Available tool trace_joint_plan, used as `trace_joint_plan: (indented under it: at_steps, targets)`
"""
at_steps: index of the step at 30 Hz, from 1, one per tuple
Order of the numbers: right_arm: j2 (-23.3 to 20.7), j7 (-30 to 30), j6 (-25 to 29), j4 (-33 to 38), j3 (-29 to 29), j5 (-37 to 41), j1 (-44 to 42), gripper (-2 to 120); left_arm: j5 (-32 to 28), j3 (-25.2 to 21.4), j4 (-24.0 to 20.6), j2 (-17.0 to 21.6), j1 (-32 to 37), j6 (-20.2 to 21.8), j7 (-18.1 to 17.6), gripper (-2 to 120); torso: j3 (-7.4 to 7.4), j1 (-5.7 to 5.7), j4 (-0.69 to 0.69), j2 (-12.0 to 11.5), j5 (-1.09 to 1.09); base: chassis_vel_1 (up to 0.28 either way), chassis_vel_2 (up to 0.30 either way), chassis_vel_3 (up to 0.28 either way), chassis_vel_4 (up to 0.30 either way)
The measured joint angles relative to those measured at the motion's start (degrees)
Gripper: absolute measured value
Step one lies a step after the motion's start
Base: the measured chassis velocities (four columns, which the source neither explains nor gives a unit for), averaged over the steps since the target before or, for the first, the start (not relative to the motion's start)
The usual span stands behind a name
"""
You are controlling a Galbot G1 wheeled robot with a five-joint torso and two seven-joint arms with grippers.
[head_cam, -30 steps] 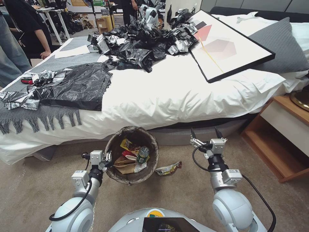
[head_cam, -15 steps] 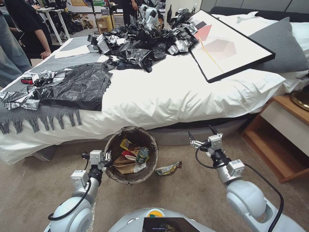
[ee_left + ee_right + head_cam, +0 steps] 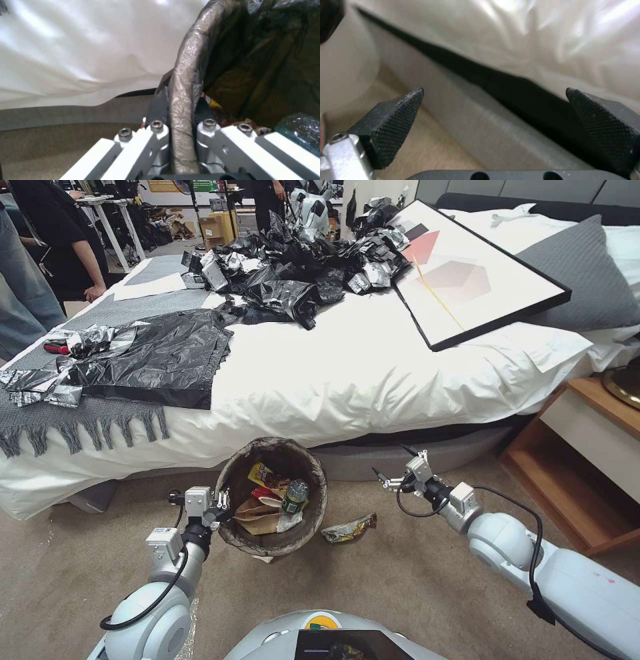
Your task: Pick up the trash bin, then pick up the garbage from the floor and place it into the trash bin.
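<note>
The trash bin (image 3: 312, 468), lined with a dark bag, hangs tilted just above the carpet in front of the bed. My left gripper (image 3: 218, 505) is shut on its near-left rim; the left wrist view shows the bagged rim (image 3: 182, 95) clamped in that gripper (image 3: 181, 127). Inside lie garbage pieces: a tan paper bag (image 3: 257, 517), a clear bottle (image 3: 294, 497) and snack packets (image 3: 267, 477). One yellow-green wrapper (image 3: 349, 528) lies on the floor just right of the bin. My right gripper (image 3: 390, 460) is open, above and right of the wrapper, near the bed base (image 3: 493, 130).
The bed (image 3: 373, 373) fills the far side, carrying glossy black plastic bags (image 3: 293, 273), a framed picture (image 3: 467, 273) and a grey pillow (image 3: 587, 280). A wooden nightstand (image 3: 587, 460) stands at the right. Bare carpet (image 3: 400, 580) lies right of the wrapper.
My right arm has stretched out and tipped over, carrying the open gripper lower and slightly left toward the bed base. The left gripper and the bin have hardly moved.
</note>
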Motion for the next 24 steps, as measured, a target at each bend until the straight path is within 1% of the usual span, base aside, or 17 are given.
trace_joint_plan:
  at_steps: [2, 4, 7, 8, 11, 12, 14, 15, 16, 17, 19, 20, 22, 23, 24]
  targets:
    - [-0.9, -2.6, 0.8, -1.5, -2.6, 0.2, 1.8, 100, 0.0, 0.2, 0.2, -0.1, -0.3, 0.0, 0.0, 4, 0.00, 0.00, -0.01, 0.0, -0.01, 0.000, 0.000, 0.000, 0.000]
    - [-1.0, -3.1, 0.9, -1.8, -3.2, 0.3, 2.2, 100, 0.0, 0.3, 0.3, -0.2, -0.4, 0.0, 0.0, 4, 0.00, 0.00, -0.01, 0.0, -0.01, 0.000, 0.000, 0.000, 0.000]
    - [-1.3, -9.9, 3.1, -6.3, -11.2, 0.9, 8.4, 100, 0.3, 1.1, 0.4, -0.4, -1.1, 0.2, -0.1, 4, 0.00, 0.00, 0.00, 0.0, 0.00, 0.000, 0.000, 0.000, 0.000]
    - [-1.3, -9.9, 3.1, -6.3, -11.2, 0.9, 8.4, 100, 0.3, 1.1, 0.4, -0.4, -1.1, 0.2, -0.1, 4, 0.00, 0.00, 0.00, 0.0, 0.00, 0.000, 0.000, 0.000, 0.000]
    - [-0.7, -13.5, 4.3, -9.6, -16.5, 1.8, 13.0, 100, 0.4, 1.2, 0.4, -0.6, -1.2, 0.2, -0.1, 4, 0.00, 0.00, 0.00, 0.0, 0.00, 0.000, 0.000, 0.000, 0.000]
    - [-0.7, -13.5, 4.3, -9.6, -16.5, 1.8, 13.0, 100, 0.4, 1.2, 0.4, -0.6, -1.2, 0.2, -0.1, 4, 0.00, 0.00, 0.00, 0.0, 0.00, 0.000, 0.000, 0.000, 0.000]
    - [0.1, -16.3, 4.8, -12.1, -21.0, 2.8, 17.3, 100, 0.5, 1.2, 0.5, -0.7, -1.2, 0.2, -0.1, 4, 0.00, 0.00, -0.01, 0.0, 0.00, 0.000, 0.000, 0.000, 0.000]
    - [1.1, -18.1, 5.2, -14.1, -25.4, 3.7, 21.6, 100, 0.6, 1.2, 0.5, -0.8, -1.1, 0.2, -0.1, 4, 0.00, 0.00, 0.01, 0.0, -0.01, 0.000, 0.000, 0.000, 0.000]
    - [1.1, -18.1, 5.2, -14.1, -25.4, 3.7, 21.6, 100, 0.6, 1.2, 0.5, -0.8, -1.1, 0.2, -0.1, 4, 0.00, 0.00, 0.01, 0.0, -0.01, 0.000, 0.000, 0.000, 0.000]
    - [1.5, -18.6, 5.3, -14.8, -27.1, 4.0, 23.3, 100, 0.6, 1.2, 0.5, -0.9, -1.1, 0.2, -0.1, 4, 0.00, 0.00, 0.01, 0.0, 0.00, 0.000, 0.000, 0.000, 0.000]
    - [3.4, -20.6, 5.6, -17.6, -32.5, 5.5, 28.6, 100, 0.6, 1.2, 0.5, -1.1, -1.2, 0.2, -0.1, 4, 0.00, 0.00, 0.03, 0.0, -0.02, 0.000, 0.000, 0.000, 0.000]
    - [3.4, -20.6, 5.6, -17.6, -32.5, 5.5, 28.6, 100, 0.6, 1.2, 0.5, -1.1, -1.2, 0.2, -0.1, 4, 0.00, 0.00, 0.03, 0.0, -0.02, 0.000, 0.000, 0.000, 0.000]
    - [5.3, -22.6, 5.6, -19.9, -36.1, 6.2, 31.6, 100, 0.7, 1.2, 0.6, -1.2, -1.2, 0.2, -0.1, 4, 0.00, 0.00, 0.02, 0.0, 0.00, 0.000, 0.000, 0.000, 0.000]
    - [5.3, -22.6, 5.6, -19.9, -36.1, 6.2, 31.6, 100, 0.7, 1.2, 0.6, -1.2, -1.2, 0.2, -0.1, 4, 0.00, 0.00, 0.02, 0.0, 0.00, 0.000, 0.000, 0.000, 0.000]
    - [6.3, -23.5, 5.7, -21.3, -37.8, 6.3, 32.8, 100, 0.7, 1.1, 0.6, -1.2, -1.2, 0.2, -0.1, 4, 0.00, 0.00, 0.01, 0.0, -0.01, 0.000, 0.000, 0.000, 0.000]
